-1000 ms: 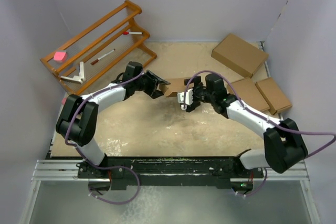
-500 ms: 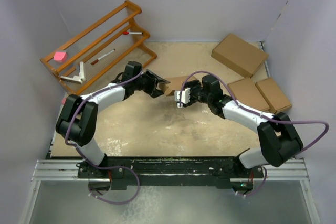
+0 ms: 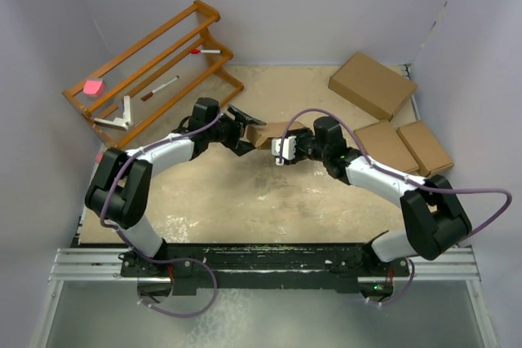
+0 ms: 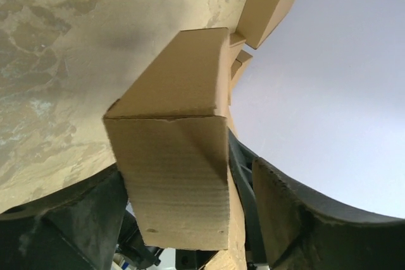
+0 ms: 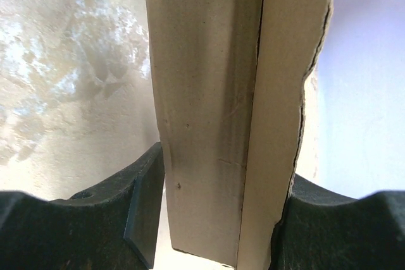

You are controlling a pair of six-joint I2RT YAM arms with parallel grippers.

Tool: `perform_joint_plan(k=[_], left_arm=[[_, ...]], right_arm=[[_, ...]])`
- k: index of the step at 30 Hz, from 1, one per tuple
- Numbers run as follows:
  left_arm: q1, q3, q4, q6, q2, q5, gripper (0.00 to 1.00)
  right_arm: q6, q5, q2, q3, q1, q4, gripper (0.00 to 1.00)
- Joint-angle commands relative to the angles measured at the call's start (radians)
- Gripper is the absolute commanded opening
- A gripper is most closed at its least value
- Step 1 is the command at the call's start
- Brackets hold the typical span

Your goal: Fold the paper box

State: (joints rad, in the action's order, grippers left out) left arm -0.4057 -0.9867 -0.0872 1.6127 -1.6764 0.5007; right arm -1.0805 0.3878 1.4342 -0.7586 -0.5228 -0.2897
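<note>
The right jaws are gripping the paper box [image 5: 209, 124] at its 3 o'clock end, pressing cardboard on both sides. The left jaws are standing wider, straddling its 9 o'clock end with a gap on one side. The part-folded box is sitting between both arms, just 12 o'clock of the middle of the bench [image 3: 245, 201].

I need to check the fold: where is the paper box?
Top view: the paper box is mid-table, between the left gripper and the right gripper.
</note>
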Motion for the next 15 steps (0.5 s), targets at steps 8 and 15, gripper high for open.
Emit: perform_joint_plan(k=[8, 15], left_arm=[[0.049, 0.073, -0.06, 0.013, 0.192, -0.022, 0.95], [0.107, 0.148, 0.001, -0.147, 0.391, -0.052, 0.96]], right_arm=[[0.156, 0.103, -0.059, -0.039, 0.026, 0.023, 0.48], [0.387, 0.245, -0.083, -0.099, 0.122, 0.07, 0.48]])
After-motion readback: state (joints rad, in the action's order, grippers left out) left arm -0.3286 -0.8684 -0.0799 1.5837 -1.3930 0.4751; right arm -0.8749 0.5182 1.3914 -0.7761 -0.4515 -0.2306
